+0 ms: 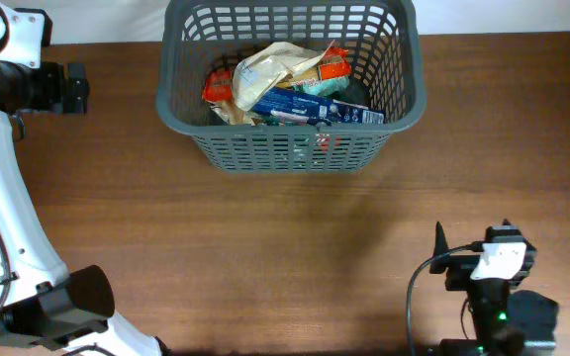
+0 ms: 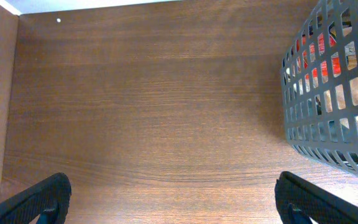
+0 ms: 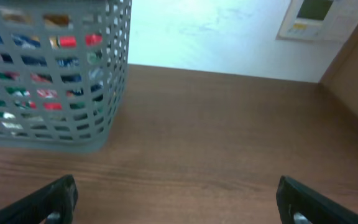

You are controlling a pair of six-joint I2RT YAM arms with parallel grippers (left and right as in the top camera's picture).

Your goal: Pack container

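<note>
The container is a dark grey lattice basket at the table's far middle. It holds several food packets, red, blue and beige. Its side shows at the right edge of the left wrist view and at the upper left of the right wrist view. My left gripper is open and empty over bare wood, left of the basket. My right gripper is open and empty above the table, near the front right; its fingers are hard to make out overhead.
The brown wooden table spreads in front of the basket. A white wall and a posted sheet lie beyond the table's far edge. The left arm's white base stands at the left side.
</note>
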